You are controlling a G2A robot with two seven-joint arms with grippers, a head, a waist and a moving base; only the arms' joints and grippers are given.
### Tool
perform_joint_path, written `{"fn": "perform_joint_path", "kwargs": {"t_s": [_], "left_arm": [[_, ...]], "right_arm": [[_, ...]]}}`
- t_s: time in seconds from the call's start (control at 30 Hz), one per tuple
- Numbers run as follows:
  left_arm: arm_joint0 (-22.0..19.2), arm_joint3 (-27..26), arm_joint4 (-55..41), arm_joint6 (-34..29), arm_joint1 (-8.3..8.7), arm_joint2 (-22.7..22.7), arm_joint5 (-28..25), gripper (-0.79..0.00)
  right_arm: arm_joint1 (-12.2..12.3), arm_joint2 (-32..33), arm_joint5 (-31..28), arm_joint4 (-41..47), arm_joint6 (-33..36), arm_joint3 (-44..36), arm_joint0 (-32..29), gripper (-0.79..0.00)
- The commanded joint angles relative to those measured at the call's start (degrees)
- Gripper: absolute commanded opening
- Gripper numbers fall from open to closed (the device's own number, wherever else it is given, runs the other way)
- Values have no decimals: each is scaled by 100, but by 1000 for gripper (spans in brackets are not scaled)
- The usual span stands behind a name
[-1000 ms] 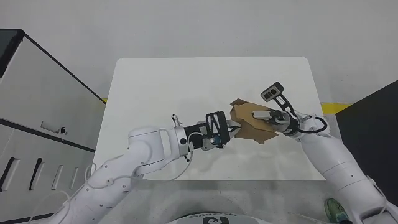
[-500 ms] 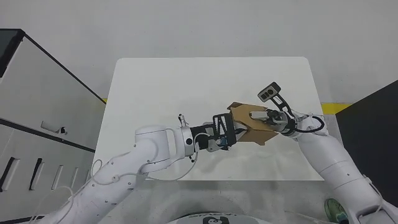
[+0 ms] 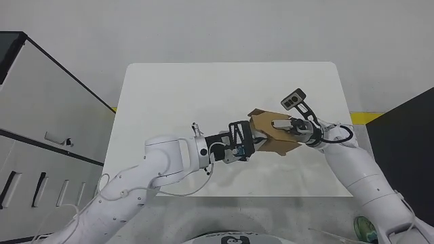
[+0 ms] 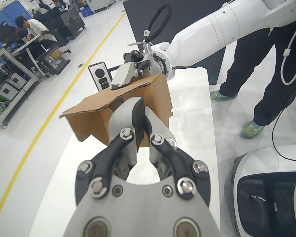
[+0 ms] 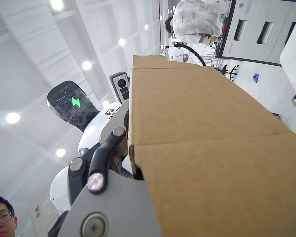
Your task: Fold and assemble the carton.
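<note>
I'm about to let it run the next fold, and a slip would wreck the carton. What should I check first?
1. Left tool shut on carton wall: not ok, it holds nothing.
2. Right tool shut on the top panel: ok.
3. Carton squared up: not ok, panels askew.
4. Carton underside closed: cannot tell.
5. Carton over the table, inside its edges: ok.

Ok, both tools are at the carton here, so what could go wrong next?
1. Only the right tool pinches a thin panel of the half-open carton; a push from the left tool could tear the cardboard or let it slip out.
2. The free flap juts out unsupported and may crease off its fold line.
3. The tools work close together, so a collision is possible.
</note>
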Motion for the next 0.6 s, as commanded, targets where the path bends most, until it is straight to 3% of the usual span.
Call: {"fn": "perform_joint_path", "kwargs": {"t_s": [0.0,0.23,0.57], "left_arm": [[-45,42,-21,16,-23,100,-33,-785],[-207,148,-34,16,-80,190,62,-785],[2,17,-6,28,-1,-348,208,-785]], "right_arm": [[-10,0,9,-13,0,5,7,-785],[-40,24,68,9,0,43,16,-785],[-17,169,144,133,0,11,-45,-785]]}}
